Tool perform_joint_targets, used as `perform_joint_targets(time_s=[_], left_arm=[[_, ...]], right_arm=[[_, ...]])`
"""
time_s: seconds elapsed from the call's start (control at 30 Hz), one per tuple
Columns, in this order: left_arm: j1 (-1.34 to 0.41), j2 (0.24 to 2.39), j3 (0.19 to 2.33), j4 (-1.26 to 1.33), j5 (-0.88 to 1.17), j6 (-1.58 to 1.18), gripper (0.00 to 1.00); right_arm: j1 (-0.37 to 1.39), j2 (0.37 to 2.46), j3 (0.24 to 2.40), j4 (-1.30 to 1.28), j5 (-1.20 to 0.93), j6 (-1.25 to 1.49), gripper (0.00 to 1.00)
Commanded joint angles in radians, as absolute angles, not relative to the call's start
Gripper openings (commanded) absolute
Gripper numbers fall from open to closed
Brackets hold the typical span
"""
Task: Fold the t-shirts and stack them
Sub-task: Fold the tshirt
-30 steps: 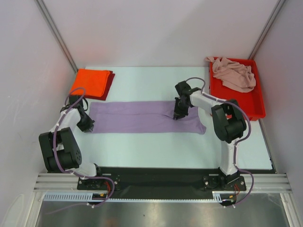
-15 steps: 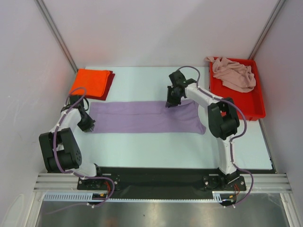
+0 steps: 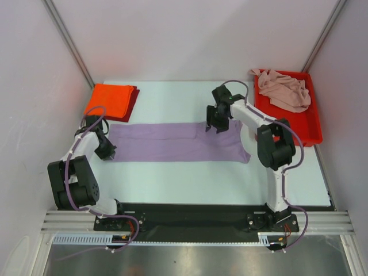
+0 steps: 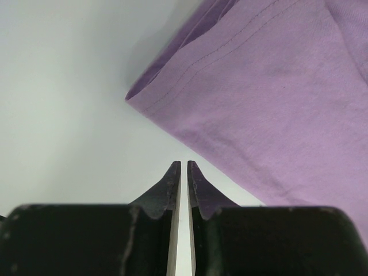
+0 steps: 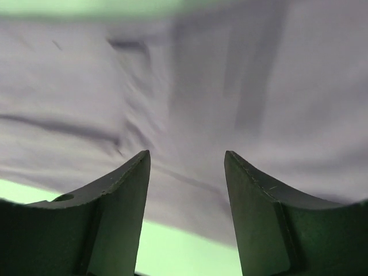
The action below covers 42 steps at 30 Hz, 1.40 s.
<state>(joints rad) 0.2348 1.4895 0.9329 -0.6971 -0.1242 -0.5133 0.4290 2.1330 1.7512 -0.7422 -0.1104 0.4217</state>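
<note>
While the left fingers (image 3: 107, 152) sit pinched almost shut on nothing, the purple shirt (image 3: 167, 142) lies flat just beside them on the pale desk (image 3: 172, 181). The right fingers (image 3: 214, 125) gape wide, empty, over its far edge. White walls (image 3: 172, 40) enclose everything.

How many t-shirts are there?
4: a lavender shirt flat mid-table, an orange shirt folded atop a dark red shirt far left, a pink shirt in the red tray. Others may be hidden.
</note>
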Motion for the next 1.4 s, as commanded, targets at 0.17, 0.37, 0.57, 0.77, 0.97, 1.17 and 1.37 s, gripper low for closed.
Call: perform_joint_targets(time_s=[0.17,0.37,0.57,0.77,0.97,1.17,1.37], left_arm=[[0.215,1.457,0.931,-0.669,-0.106,-0.497,0.13],[0.215,1.466,0.96,-0.675,-0.104,-0.497,0.14],[0.215,1.485,0.974,-0.672,-0.091,-0.506,0.14],[0.215,1.488,0.969,-0.678,-0.091,-0.502,0.14],[0.216,1.489,0.966,-0.683,-0.101,-0.497,0.14],[0.215,1.5,0.965,-0.684,-0.109,-0.494,0.14],[0.215,1.493,0.973,-0.693,-0.135,-0.486,0.14]], right_arm=[[0.344,1.913,1.569,-0.778,-0.012,0.414,0.54],[0.313,1.795,1.456,-0.864,0.077,0.38,0.52],[0.25,1.694,1.338,-0.874,0.075,0.37,0.52],[0.212,1.677,1.263,-0.821,0.009,0.374,0.52],[0.192,1.658,1.16,-0.752,-0.073,0.382,0.49],[0.18,1.704,1.147,-0.751,-0.066,0.391,0.21],[0.169,1.646,1.095,-0.821,0.051,0.397,0.0]])
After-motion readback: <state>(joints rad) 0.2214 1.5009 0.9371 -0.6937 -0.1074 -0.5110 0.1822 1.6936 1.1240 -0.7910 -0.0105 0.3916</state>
